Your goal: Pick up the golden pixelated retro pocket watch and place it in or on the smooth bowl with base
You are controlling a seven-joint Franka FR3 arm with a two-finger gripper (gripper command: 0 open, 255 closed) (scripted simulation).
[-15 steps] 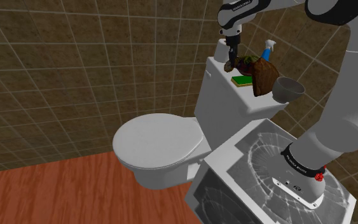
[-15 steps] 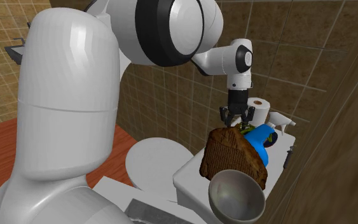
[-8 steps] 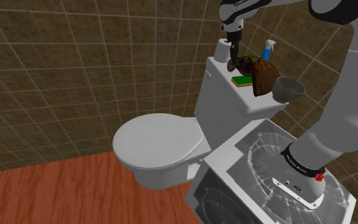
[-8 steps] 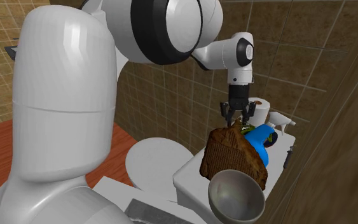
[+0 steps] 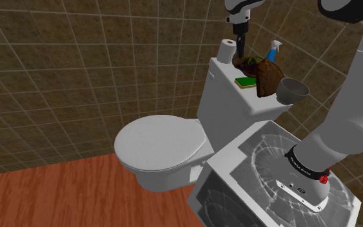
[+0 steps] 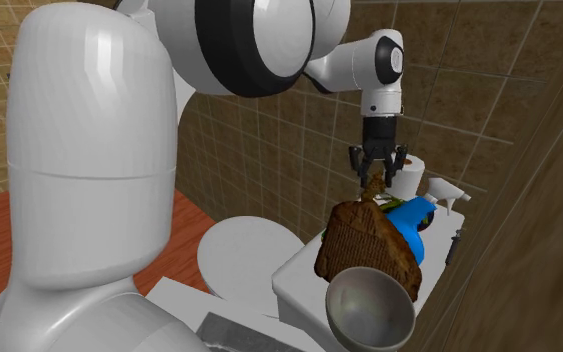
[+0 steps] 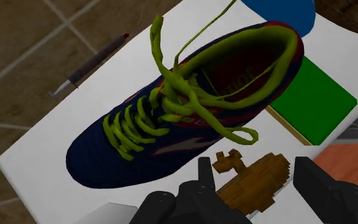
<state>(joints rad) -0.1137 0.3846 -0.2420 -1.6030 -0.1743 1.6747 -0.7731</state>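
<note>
The gripper (image 7: 254,170) pinches the brown blocky watch (image 7: 261,186) across its body. It hangs above the shoe (image 7: 139,146) — probably to clear the clutter. The grey bowl (image 6: 371,312) sits empty.

boot (image 7: 184,121): navy, lime laces, upright on the tank lid (image 7: 50,175), below the claw (image 7: 252,165)
green pad (image 7: 314,102): near claw, touching the boot's heel
syringe (image 7: 95,62): beyond boot from claw, at lid edge
spray bottle (image 6: 419,215): blue, past boot's heel
toilet roll (image 5: 227,49): near claw
</note>
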